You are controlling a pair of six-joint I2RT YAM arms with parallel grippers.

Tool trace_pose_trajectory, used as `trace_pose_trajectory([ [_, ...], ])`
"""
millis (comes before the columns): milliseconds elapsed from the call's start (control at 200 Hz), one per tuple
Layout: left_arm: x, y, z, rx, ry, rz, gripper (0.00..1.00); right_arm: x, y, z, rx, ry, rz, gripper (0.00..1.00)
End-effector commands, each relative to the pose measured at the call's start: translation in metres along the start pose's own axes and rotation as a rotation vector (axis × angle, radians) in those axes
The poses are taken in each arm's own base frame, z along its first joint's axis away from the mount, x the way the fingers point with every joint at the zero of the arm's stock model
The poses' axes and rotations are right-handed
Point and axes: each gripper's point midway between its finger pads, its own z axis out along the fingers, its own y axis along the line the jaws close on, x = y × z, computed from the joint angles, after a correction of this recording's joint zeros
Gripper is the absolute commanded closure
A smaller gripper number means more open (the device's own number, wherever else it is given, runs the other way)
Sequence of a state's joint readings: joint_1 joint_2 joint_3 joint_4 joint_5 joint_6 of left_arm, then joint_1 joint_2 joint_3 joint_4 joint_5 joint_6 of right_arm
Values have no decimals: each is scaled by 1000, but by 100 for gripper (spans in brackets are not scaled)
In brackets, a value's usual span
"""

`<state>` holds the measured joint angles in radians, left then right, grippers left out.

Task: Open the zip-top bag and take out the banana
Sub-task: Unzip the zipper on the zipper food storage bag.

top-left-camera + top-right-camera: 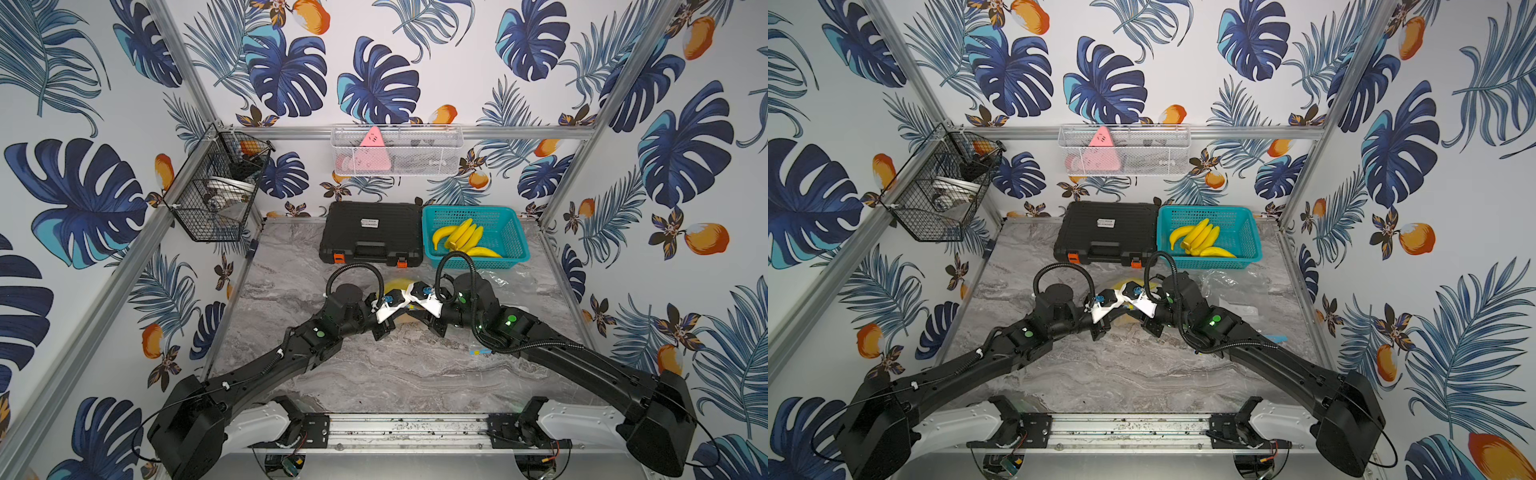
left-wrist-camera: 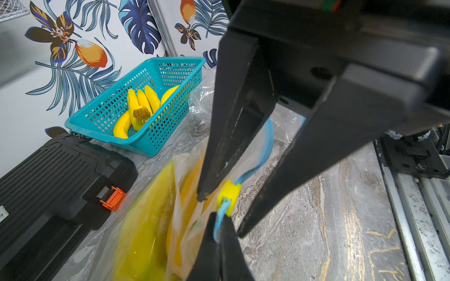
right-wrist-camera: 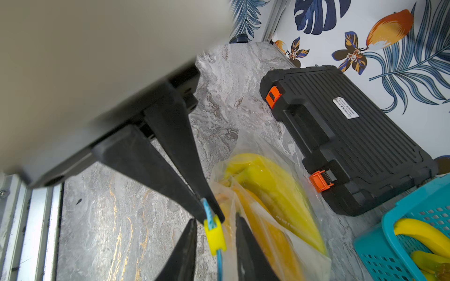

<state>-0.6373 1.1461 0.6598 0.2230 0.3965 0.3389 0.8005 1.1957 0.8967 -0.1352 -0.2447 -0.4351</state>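
Status, left to right: black case (image 1: 372, 232) is at the back of the table (image 1: 374, 374), not involved. In front of it the two arms meet over the zip-top bag (image 2: 185, 175), which is held up above the marble just in front of the case. Left gripper (image 2: 220, 219) is clamped on the end of the blue zipper track (image 2: 265, 146), right beside the yellow slider (image 2: 229, 197), anchoring that corner. The banana (image 3: 275, 185) is fully inside the bag, lying lengthwise, visible through the plastic. Right gripper (image 3: 215, 219) has its jaws apart and straddles the slider, one finger on each side. Both wrist views show a gap to it, so no grip yet as far as I can tell. The slider sits at the anchored end and the track beyond it reads as one closed strip, so I'd call the bag unopened. Farther right are some loose clear plastic (image 1: 498, 282) on the table and the teal basket (image 1: 513, 237) with a bunch of bananas (image 1: 461, 239). Those aren't the target. Done so far: bag held up, slider lined up. Left to do: close on the slider, run it along the track away from the left grip, spread the mouth, pull the banana out. Roughly the first third, my estimate.
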Motion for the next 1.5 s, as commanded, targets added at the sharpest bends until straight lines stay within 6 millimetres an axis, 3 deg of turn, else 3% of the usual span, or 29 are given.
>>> trace_pose_trajectory([
  [0,-9,0,0,6,-30,14,100,-8,1,-1,-12,-27,-14,71],
  [375,-6,0,1,11,-17,8,100,-7,3,-1,-19,-23,-15,83],
  [816,-12,12,-4,-30,-41,-32,100,13,3,5,-17,52,7,86],
  [1246,-22,35,-34,-123,-66,-68,100,31,-11,3,64,124,18,87],
  [1496,-14,54,-66,-254,-5,-94,100,64,-38,-14,188,189,98,87],
])
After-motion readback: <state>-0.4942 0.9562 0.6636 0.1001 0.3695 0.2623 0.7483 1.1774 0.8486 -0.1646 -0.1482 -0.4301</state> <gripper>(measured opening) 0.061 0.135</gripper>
